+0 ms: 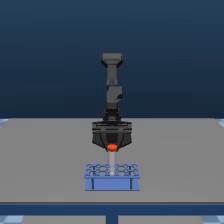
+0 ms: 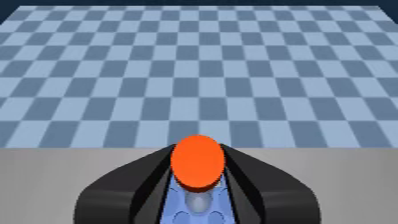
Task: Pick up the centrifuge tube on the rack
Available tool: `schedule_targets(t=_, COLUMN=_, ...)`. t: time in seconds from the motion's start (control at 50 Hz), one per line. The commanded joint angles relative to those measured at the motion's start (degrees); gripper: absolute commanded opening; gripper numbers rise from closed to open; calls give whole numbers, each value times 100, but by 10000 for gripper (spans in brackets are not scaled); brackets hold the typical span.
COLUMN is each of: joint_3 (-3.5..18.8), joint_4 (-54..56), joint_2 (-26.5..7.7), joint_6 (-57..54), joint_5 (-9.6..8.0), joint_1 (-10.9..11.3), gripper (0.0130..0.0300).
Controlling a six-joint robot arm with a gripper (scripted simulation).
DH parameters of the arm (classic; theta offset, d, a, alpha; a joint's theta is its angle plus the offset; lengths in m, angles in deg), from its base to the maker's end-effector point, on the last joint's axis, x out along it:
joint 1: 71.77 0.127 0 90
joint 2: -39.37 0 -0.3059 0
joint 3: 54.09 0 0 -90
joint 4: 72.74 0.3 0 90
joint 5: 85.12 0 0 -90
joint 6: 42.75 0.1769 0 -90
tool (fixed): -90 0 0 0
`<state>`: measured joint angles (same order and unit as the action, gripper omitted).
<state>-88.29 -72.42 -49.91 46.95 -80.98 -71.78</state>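
Exterior view: arm [image 1: 113,85] upright near table centre, dark grey, wrist pointing down; gripper [image 1: 112,145] directly above the rack [image 1: 112,177], fingers angled inward around the orange-red cap.

Centrifuge tube [image 1: 111,159]: pale whitish body vertical between gripper and rack; cap at the fingertips, lower end at the rack's top plate; cannot tell whether the bottom is seated in a hole or just clear of it. Sits roughly over the middle of the rack's hole grid.

Rack: low, blue, round holes on top, blue legs on the near face; on the grey table [image 1: 45,165], toward the near edge, centred between the exterior view's left and right.

Wrist view: cap of the centrifuge tube [image 2: 197,162] fills the gap between the two black fingers [image 2: 133,187]; fingers close against both sides of the cap, no visible gap; reads as clamped on the tube, narrow stance. Pale tube body visible just below the cap, blue of the rack [image 2: 178,192] behind it between the fingers.

Beyond the table edge in the wrist view: blue checkered floor [image 2: 199,70]; grey table surface [image 2: 53,175] on both sides of the gripper [image 2: 197,185].

Background in the exterior view plain dark blue; light-blue strips at the table's far corners and along the near bottom edge.
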Motion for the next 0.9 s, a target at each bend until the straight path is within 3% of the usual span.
schedule_targets(t=0.02, joint_3=27, joint_4=-16, joint_2=26, joint_6=13, joint_5=-133, joint_1=0, gripper=130)
schedule_targets(t=0.9, joint_3=134, joint_4=-233, joint_2=141, joint_6=231, joint_5=-355, joint_1=0, gripper=130)
